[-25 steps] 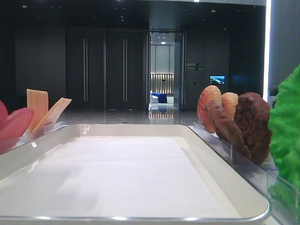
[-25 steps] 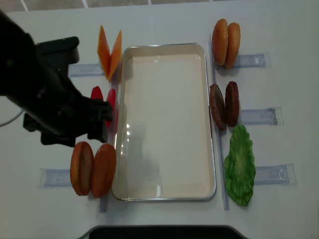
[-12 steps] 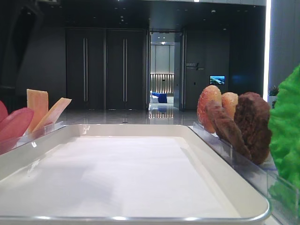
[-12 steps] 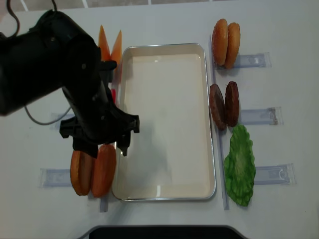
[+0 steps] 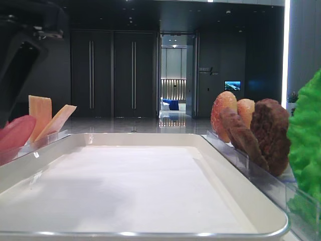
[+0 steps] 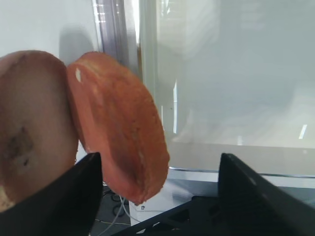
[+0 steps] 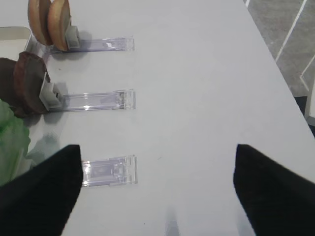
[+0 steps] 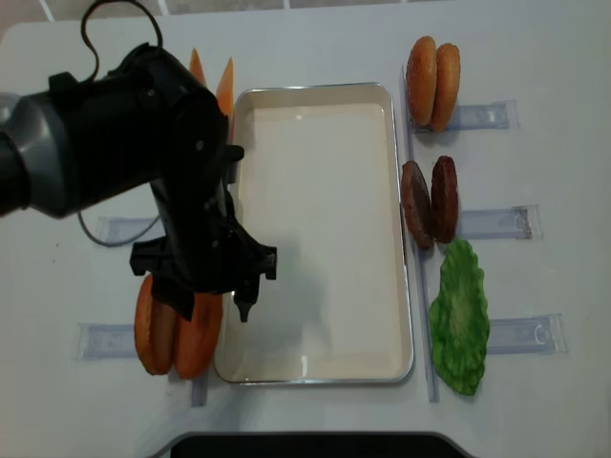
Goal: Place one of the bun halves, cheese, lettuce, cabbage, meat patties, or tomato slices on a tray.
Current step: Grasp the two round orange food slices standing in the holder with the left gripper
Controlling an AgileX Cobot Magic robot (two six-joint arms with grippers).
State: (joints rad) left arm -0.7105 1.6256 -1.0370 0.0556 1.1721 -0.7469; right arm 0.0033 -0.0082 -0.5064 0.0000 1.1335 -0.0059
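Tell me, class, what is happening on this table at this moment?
The left gripper hangs open above the two bun halves standing on edge beside the white tray, but holds nothing. The tray has nothing on it yet. The cheese, meat patties, lettuce and a second pair of buns stand around the tray. The right gripper is open over the bare table, apart from the food.
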